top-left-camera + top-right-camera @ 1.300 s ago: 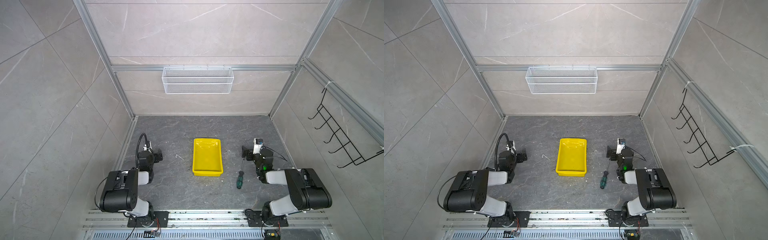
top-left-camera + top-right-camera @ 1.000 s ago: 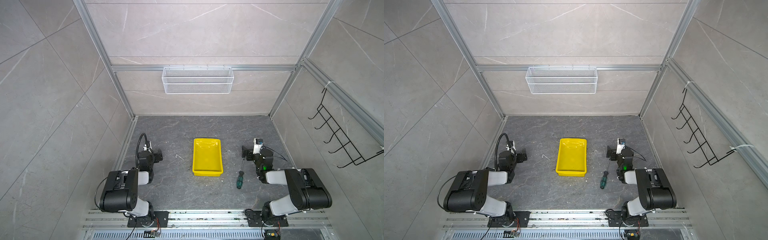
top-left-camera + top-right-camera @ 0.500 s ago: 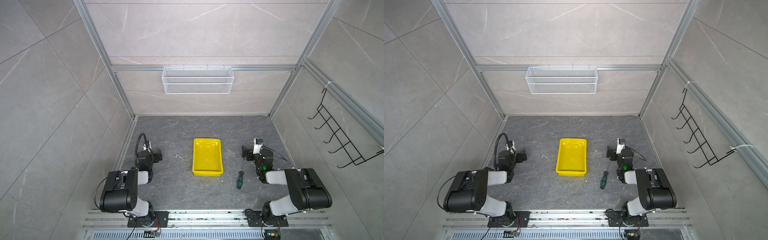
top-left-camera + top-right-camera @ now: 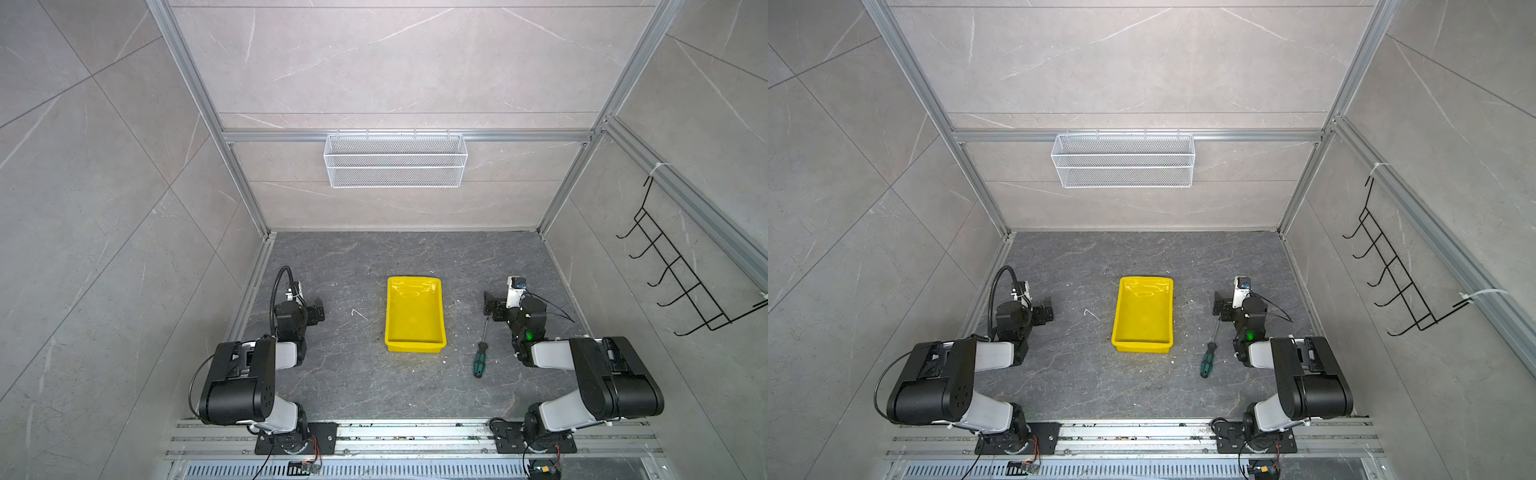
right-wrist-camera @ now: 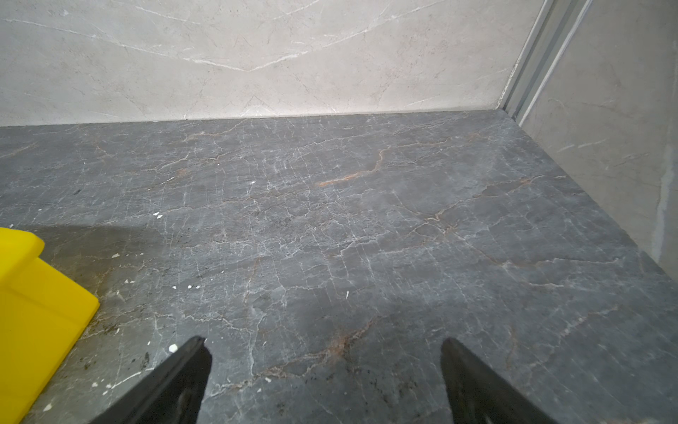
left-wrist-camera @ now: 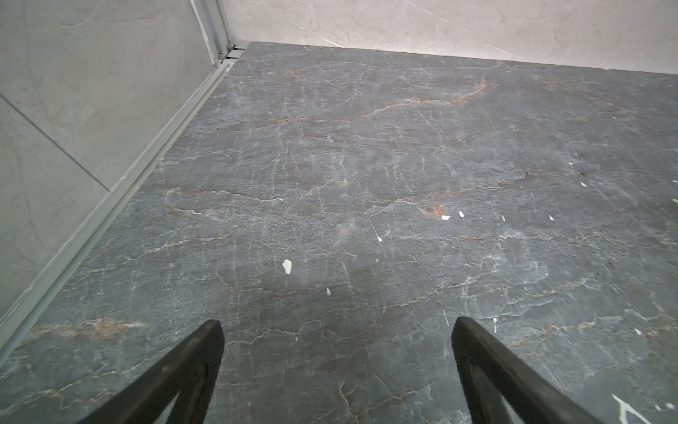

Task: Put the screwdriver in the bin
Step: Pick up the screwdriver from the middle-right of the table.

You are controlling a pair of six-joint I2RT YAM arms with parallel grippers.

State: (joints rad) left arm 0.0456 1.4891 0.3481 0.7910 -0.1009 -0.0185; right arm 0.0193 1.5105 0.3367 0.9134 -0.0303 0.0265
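The screwdriver (image 4: 482, 347) (image 4: 1209, 348), with a green-and-black handle and a thin shaft, lies on the dark stone floor to the right of the bin, its handle toward the front. The bright yellow bin (image 4: 415, 316) (image 4: 1144, 313) sits mid-floor with nothing in it; a corner of the bin (image 5: 33, 312) shows in the right wrist view. My right gripper (image 4: 492, 305) (image 5: 324, 343) hangs low just behind the shaft's tip, open and holding nothing. My left gripper (image 4: 318, 309) (image 6: 335, 326) rests near the left wall, open and holding nothing. Neither wrist view shows the screwdriver.
A white wire mesh basket (image 4: 395, 162) hangs on the back wall. A black wire hook rack (image 4: 681, 270) hangs on the right wall. A small white bent scrap (image 4: 357, 312) lies left of the bin. Aluminium rails (image 4: 415, 432) run along the front edge.
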